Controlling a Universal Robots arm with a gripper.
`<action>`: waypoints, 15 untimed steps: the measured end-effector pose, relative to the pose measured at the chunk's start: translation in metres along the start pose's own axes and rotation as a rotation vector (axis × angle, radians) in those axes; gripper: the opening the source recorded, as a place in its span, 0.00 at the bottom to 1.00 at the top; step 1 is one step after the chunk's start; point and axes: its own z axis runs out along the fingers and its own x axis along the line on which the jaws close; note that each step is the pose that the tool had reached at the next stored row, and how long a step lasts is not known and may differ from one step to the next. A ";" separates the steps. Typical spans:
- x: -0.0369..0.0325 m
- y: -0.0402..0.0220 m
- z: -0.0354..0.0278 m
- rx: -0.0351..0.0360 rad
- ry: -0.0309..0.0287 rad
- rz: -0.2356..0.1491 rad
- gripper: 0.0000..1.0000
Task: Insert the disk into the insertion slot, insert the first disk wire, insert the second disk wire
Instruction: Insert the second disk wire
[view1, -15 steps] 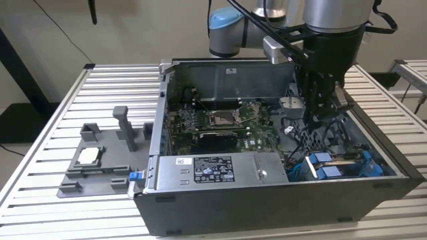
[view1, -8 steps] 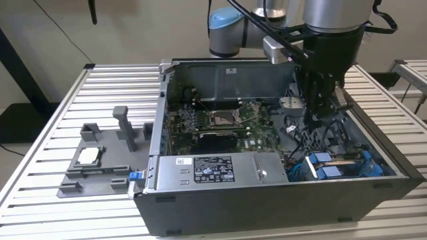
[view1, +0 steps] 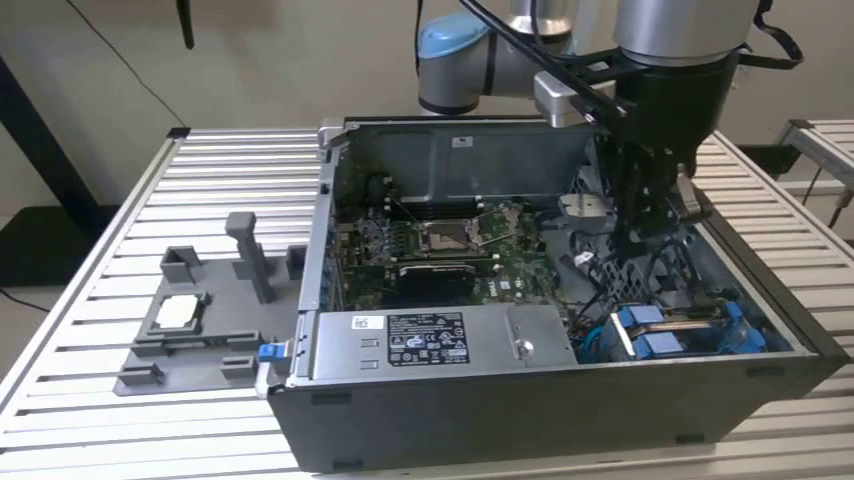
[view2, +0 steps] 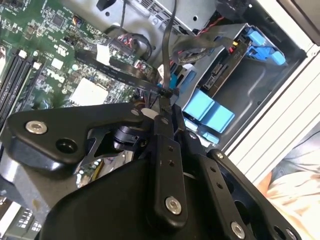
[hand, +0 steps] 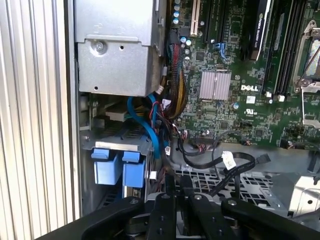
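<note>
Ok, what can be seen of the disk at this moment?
The disk sits in the insertion slot in a corner of the case, at the exterior view's right, beside the power supply. A silver-grey strip shows between bright blue plastic carrier parts; two blue tabs protrude. The gripper hangs above, apart.

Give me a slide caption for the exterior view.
Gripper hangs inside the open computer case, near the blue-framed disk that sits beside the silver power supply.

At the upper right of the exterior view the arm (view1: 674, 30) points straight down, its black gripper (view1: 641, 232) vertical and drawn closed.
</note>
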 end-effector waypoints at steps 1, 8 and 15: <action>0.0006 -0.0019 0.0003 -0.0051 -0.0003 0.000 0.16; 0.0061 -0.0134 0.0027 -0.0424 -0.0027 -0.002 0.16; 0.0137 -0.0231 0.0051 -0.0726 -0.0047 -0.004 0.16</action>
